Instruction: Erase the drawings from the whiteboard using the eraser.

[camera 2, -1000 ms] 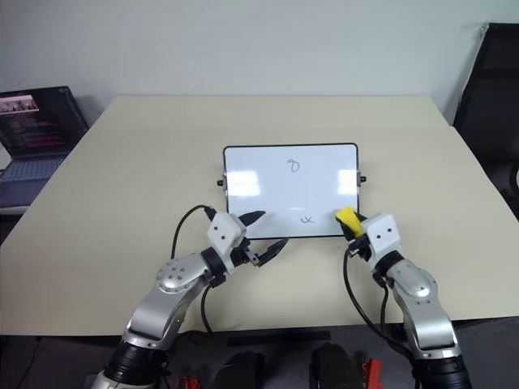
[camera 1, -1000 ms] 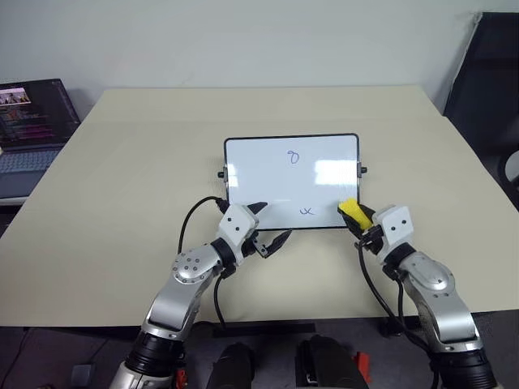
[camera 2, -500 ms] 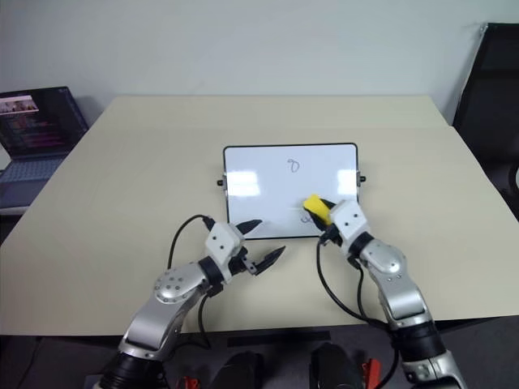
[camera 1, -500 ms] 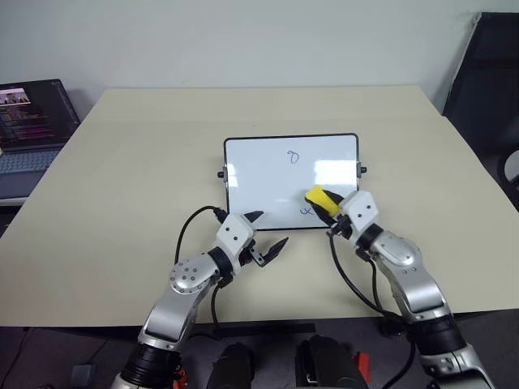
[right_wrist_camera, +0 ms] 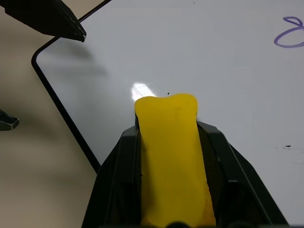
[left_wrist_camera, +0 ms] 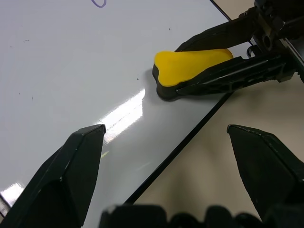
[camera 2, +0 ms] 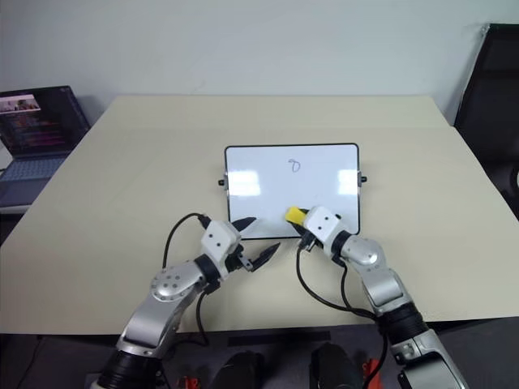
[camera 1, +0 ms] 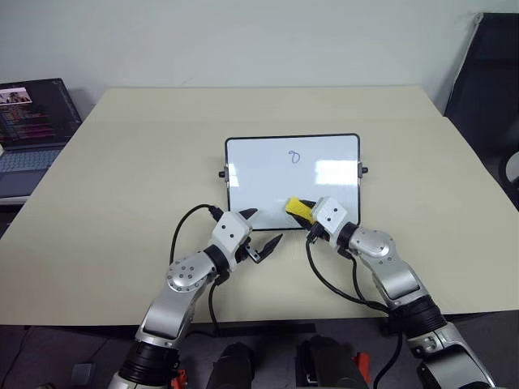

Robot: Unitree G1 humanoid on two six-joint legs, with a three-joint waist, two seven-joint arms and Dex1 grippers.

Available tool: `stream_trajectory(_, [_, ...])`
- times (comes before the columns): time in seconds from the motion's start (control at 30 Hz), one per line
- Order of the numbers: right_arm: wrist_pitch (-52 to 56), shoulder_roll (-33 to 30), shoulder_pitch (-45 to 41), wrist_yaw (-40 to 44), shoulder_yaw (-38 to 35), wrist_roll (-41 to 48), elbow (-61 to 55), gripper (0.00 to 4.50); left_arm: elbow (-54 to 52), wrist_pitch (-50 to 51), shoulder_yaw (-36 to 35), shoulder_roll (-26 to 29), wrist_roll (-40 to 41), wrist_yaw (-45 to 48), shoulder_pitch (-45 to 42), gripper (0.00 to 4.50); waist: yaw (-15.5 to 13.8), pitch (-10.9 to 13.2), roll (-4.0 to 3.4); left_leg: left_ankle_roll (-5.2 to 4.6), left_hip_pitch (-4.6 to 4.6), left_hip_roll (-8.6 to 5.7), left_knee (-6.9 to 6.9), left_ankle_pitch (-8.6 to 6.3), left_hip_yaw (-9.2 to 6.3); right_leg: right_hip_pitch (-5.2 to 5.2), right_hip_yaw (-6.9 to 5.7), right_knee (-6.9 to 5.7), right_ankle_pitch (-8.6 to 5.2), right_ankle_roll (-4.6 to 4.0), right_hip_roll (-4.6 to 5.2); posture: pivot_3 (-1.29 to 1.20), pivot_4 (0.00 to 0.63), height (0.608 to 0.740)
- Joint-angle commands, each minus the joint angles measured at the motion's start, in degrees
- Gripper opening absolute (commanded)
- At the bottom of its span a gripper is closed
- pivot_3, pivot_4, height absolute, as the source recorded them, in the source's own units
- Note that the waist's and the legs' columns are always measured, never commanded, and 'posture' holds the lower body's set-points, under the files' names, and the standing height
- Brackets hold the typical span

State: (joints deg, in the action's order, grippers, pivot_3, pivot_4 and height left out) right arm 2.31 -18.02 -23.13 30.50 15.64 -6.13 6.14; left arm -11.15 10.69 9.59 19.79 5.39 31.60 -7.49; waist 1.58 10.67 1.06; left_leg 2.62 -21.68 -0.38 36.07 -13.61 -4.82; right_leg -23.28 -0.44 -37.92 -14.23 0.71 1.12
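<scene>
The whiteboard (camera 1: 293, 180) lies flat on the beige tabletop (camera 1: 122, 186). The right claw (camera 1: 302, 212) is clamped on the yellow eraser (camera 1: 298, 208), pressing it flat onto the board's near edge, about the middle. One drawing, a small loop (camera 1: 293, 156), sits near the far edge, well apart from the eraser. The left claw (camera 1: 261, 229) hovers with its fingers spread wide and nothing between them, at the board's near left corner. A laptop (camera 1: 31, 121) stands off to the left

Beige table (camera 1: 122, 178), whiteboard (camera 1: 259, 174) lying flat near its middle, black frame, side knobs, open laptop (camera 1: 28, 130) just beside the far-left table edge
</scene>
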Motion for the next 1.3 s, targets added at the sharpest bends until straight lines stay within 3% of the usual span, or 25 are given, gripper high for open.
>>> stream_trajectory(0.03, [1.6, -1.4, -0.7, -1.4, 0.2, -3.3, 0.2, 1.24, -2.3, -0.4, -1.0, 0.0, 0.1, -0.7, -0.8, 4.5, 0.0, 0.0, 0.0, 0.0, 0.0, 0.0, 0.01, 0.0, 0.0, 0.0, 0.0, -0.02, 0.0, 0.0, 0.0, 0.0, 0.15, 0.74])
stream_trajectory(0.8, [4.3, -14.0, 9.2, -0.4, -4.3, -5.1, -5.8, 1.24, -0.7, -0.8, -0.2, -0.9, 0.4, -0.4, -3.0, 4.5, -0.3, 0.0, 0.08, -0.06, 0.12, -0.02, 0.15, 0.09, 0.05, 0.15, 0.03, -0.02, 0.12, 0.03, 0.0, 0.0, 0.15, 0.74])
stream_trajectory(1.3, [3.5, -3.9, 3.1, -4.2, -1.0, -6.0, -3.8, 1.24, 0.4, -1.7, -0.3, -1.2, 0.2, 0.6, -3.5, 4.5, 0.3, 0.0, 0.13, -0.18, 0.17, 0.05, 0.25, 0.22, 0.17, 0.12, 0.02, -0.03, 0.28, 0.01, -0.02, 0.0, 0.15, 0.74])
